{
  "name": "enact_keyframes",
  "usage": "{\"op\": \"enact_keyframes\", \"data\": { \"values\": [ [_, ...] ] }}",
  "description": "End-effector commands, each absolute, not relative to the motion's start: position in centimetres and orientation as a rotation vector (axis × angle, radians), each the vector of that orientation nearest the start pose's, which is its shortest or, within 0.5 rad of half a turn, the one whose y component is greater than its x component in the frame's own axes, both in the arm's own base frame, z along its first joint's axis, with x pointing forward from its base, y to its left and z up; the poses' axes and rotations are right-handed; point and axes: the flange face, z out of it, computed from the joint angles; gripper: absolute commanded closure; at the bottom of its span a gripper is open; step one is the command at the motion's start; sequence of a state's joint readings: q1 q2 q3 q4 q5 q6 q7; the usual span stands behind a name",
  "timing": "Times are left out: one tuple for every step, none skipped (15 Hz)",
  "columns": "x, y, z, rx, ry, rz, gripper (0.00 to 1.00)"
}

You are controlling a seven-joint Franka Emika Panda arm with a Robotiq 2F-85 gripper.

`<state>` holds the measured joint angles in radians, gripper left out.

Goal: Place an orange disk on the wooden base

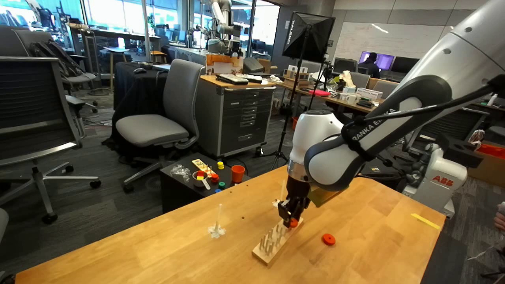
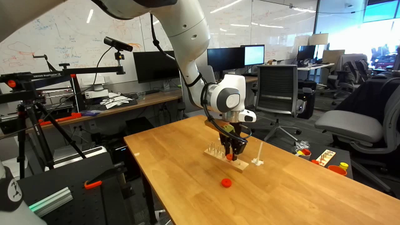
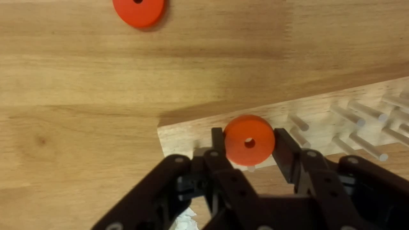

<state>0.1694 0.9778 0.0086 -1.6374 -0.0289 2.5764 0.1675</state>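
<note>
Gripper (image 3: 250, 140) narrow, the orange disk (image 3: 246, 130) is pinched left and right above the wooden base (image 3: 319, 126), presumably so its hole is unobstructed for pegs (image 3: 366, 111).

In an exterior view, you see a drawer cabinet (image 1: 245, 129) on dark carpet (image 1: 98, 154), a grey chair (image 1: 152, 129) just beside it, a black softbox (image 1: 315, 41) near it, bright windows (image 1: 114, 16) behind it.

Wrist cam crops the redder disk (image 3: 139, 14) and one end of the wooden base (image 3: 319, 110). Honestly can't tell if the orange disk (image 3: 236, 140) touches the base. In an exterior view the arm (image 1: 382, 136) blocks the far corner of the desk (image 1: 189, 256), whose near edge gets cropped.
</note>
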Motion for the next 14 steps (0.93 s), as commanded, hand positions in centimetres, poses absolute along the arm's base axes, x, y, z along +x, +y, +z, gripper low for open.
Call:
{"op": "enact_keyframes", "data": {
  "values": [
    [64.5,11.9,4.5,-3.137,-0.042,0.069,0.82],
    [64.5,11.9,4.5,-3.136,-0.040,0.070,0.82],
    [64.6,12.0,4.7,-3.134,-0.042,0.067,0.82],
    [64.7,12.1,4.9,-3.135,-0.046,0.061,0.82],
    [64.7,12.2,5.1,-3.136,-0.050,0.056,0.82],
    [64.8,12.3,5.3,-3.136,-0.053,0.053,0.82],
    [64.8,12.4,5.4,-3.135,-0.055,0.050,0.82],
    [64.9,12.6,5.6,-3.134,-0.060,0.045,0.82],
    [64.9,12.8,5.9,-3.132,-0.063,0.039,0.82],
    [65.0,13.0,6.1,-3.132,-0.068,0.034,0.82],
    [65.0,13.1,6.3,-3.132,-0.071,0.029,0.82],
    [65.1,13.2,6.5,-3.129,-0.070,0.025,0.82],
    [65.0,13.2,6.6,-3.129,-0.070,0.023,0.82],
    [65.0,13.1,6.6,-3.129,-0.067,0.025,0.82]
  ]
}}
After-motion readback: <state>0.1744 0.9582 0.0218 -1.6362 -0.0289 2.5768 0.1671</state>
